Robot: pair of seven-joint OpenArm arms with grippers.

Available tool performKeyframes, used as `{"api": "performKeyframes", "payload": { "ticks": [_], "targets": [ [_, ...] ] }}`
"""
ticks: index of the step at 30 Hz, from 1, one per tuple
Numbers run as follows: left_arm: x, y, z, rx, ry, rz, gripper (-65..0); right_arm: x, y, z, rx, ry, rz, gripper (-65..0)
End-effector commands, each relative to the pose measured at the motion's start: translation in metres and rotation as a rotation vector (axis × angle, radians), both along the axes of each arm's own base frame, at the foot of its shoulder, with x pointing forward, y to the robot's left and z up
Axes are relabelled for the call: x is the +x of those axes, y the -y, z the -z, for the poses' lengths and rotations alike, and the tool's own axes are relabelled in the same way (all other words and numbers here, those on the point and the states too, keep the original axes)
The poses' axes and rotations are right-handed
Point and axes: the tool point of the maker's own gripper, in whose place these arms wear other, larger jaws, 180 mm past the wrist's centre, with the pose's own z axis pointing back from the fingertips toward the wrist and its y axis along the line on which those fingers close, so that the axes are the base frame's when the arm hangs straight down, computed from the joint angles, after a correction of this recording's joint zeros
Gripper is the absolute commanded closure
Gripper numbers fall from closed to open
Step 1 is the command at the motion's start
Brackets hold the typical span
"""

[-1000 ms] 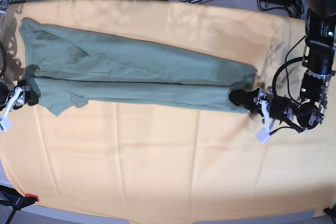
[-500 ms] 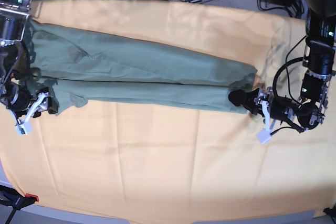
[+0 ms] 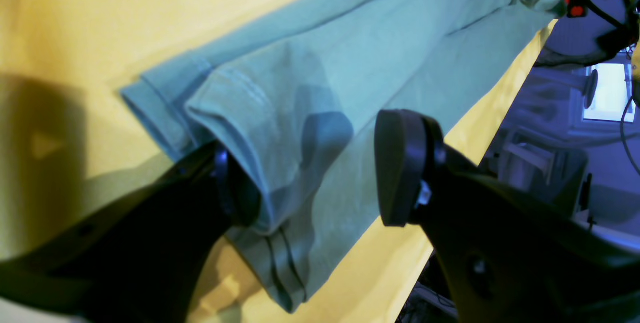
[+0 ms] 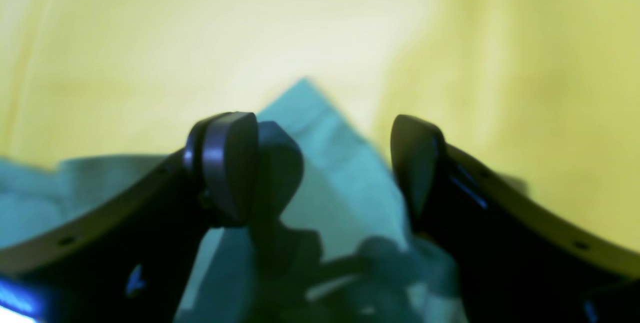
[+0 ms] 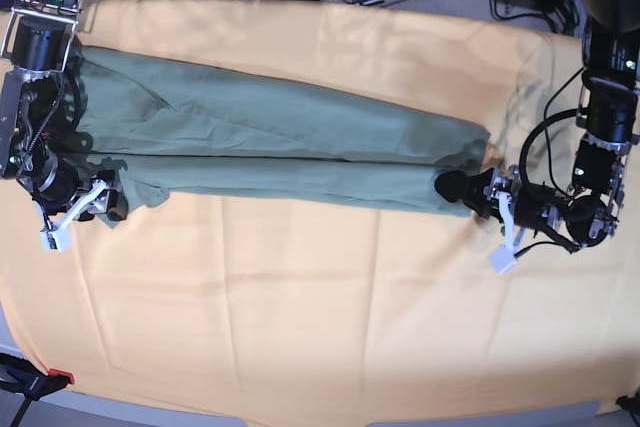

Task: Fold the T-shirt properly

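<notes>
Two open grippers sit at opposite ends of the T-shirt (image 5: 270, 152), which lies folded into a long band across the yellow-orange cloth (image 5: 330, 317). At the base view's left, the right gripper (image 5: 95, 205) hangs over the sleeve corner, jaws spread wide and holding nothing; its wrist view shows only a blurred green point of fabric between the pads. At the right, the left gripper (image 5: 470, 192) straddles the hem end, one pad (image 3: 235, 193) tucked under the folded edge, the other clear of it, nothing pinched. To fold crosswise cleanly, each should probably bite through every layer at its corner before lifting, or lower layers may slip out.
</notes>
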Motion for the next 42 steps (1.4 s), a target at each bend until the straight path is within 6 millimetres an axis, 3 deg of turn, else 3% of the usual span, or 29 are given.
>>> {"api": "performKeyframes", "payload": {
  "ticks": [1,2,4,8,9,16,21,24,27,32,36,42],
  "targets": [
    [0.012,-0.005,-0.018,-0.007,0.049,-0.008,-37.5,0.006,0.006,-0.013,-0.002,0.028,-0.001,-43.2],
    [0.012,-0.005,-0.018,-0.007,0.049,-0.008,-37.5,0.007,0.006,-0.016,0.01,0.036,0.002,-42.9],
    [0.012,-0.005,-0.018,-0.007,0.049,-0.008,-37.5,0.009,0.006,-0.019,0.019,0.045,0.003,-35.7],
    [0.012,-0.005,-0.018,-0.007,0.05,-0.007,-37.5,0.009,0.01,-0.02,0.008,0.045,0.005,-2.5],
    [0.012,-0.005,-0.018,-0.007,0.05,-0.007,-37.5,0.008,0.013,-0.021,0.004,0.045,0.007,0.0],
    [0.012,-0.005,-0.019,-0.008,0.074,0.016,-37.5,0.007,0.014,-0.052,0.08,0.075,-0.021,0.0],
    [0.012,-0.004,-0.019,-0.008,0.08,0.022,-37.5,-0.007,-0.005,-0.08,0.093,0.112,-0.119,0.0],
    [0.012,-0.004,-0.021,-0.008,0.106,0.045,-37.5,-0.021,-0.016,-0.088,0.042,0.135,-0.179,0.0],
    [0.013,-0.005,-0.022,-0.006,0.11,0.043,-37.5,-0.038,-0.026,-0.086,0.007,0.131,-0.224,0.0],
    [0.013,-0.014,-0.024,0.007,0.112,0.031,-37.5,-0.066,-0.029,-0.063,-0.023,0.046,-0.249,0.0],
    [0.017,-0.022,-0.03,0.005,0.131,0.005,-37.5,-0.086,-0.018,-0.047,-0.065,-0.047,-0.263,0.0],
    [0.036,-0.042,-0.06,-0.045,0.217,-0.098,-37.5,-0.094,0.004,-0.046,-0.153,-0.119,-0.278,0.0]
  ]
}}
